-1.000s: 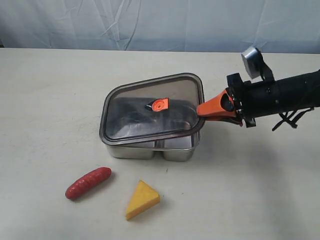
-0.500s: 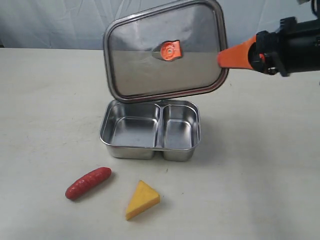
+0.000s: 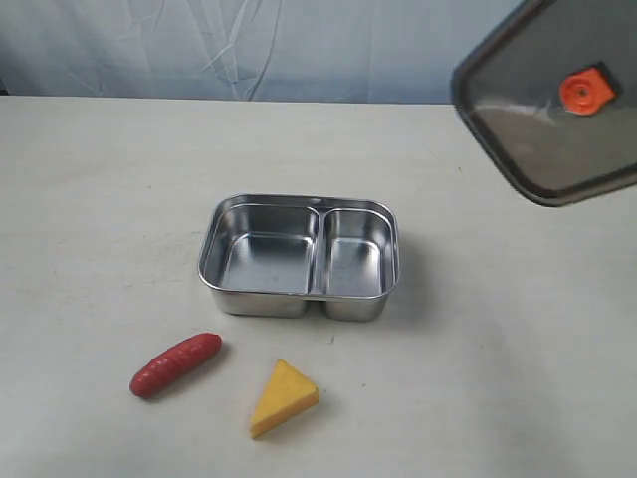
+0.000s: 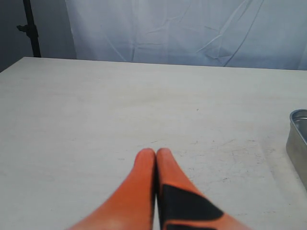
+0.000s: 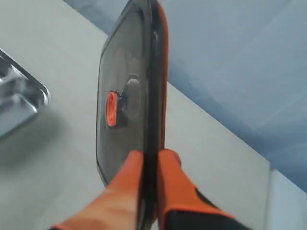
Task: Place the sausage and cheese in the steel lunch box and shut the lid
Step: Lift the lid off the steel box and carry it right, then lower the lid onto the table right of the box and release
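The steel lunch box [image 3: 300,297] stands open mid-table, both compartments bare; one corner of it shows in the left wrist view [image 4: 298,139] and in the right wrist view [image 5: 21,103]. The red sausage [image 3: 175,363] lies in front of it to the left, with the yellow cheese [image 3: 283,396] wedge beside it. The dark lid [image 3: 557,110] with its orange valve tab hangs in the air at the upper right. My right gripper [image 5: 150,157] is shut on the lid [image 5: 127,96] edge; it is out of the exterior view. My left gripper [image 4: 156,154] is shut on nothing, over bare table.
A pale blue cloth backdrop [image 3: 299,45] runs along the table's far edge. A dark stand [image 4: 29,28] shows at the backdrop's side in the left wrist view.
The lid has been lifted off the lunch box and carried up and to the right. The right arm has left the exterior view. Sausage and cheese have not moved.
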Available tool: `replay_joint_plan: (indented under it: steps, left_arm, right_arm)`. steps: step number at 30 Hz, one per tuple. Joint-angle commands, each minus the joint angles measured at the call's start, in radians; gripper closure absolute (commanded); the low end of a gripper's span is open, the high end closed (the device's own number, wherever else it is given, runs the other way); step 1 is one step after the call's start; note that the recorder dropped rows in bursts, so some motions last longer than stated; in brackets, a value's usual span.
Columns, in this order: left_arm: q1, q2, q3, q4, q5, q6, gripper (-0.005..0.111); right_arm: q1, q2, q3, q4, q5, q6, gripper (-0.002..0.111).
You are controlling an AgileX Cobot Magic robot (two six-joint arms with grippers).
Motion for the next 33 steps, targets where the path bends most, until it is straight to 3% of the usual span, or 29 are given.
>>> replay_joint_plan:
  steps: [1,15,20,28,33]
  left_arm:
    - [-0.002,-0.005,0.002,0.003,-0.013,-0.003,0.107]
    - [-0.002,-0.005,0.002,0.003,-0.013,-0.003,0.107]
    - [-0.002,-0.005,0.002,0.003,-0.013,-0.003,0.107]
    - [-0.002,-0.005,0.002,0.003,-0.013,-0.003,0.107]
    - [-0.002,-0.005,0.002,0.003,-0.013,-0.003,0.107]
  right_arm:
    - [0.072,-0.008,-0.001,-0.282,0.112,0.153,0.109]
    - [0.380,-0.007,0.332,-0.510,0.265,0.173,0.109]
    - [0.479,-0.007,0.420,-0.499,0.279,0.206,0.109]
    - [0.505,-0.007,0.452,-0.225,0.110,0.212,0.109]
    - [0.505,0.028,0.452,-0.225,0.159,0.208,0.109]
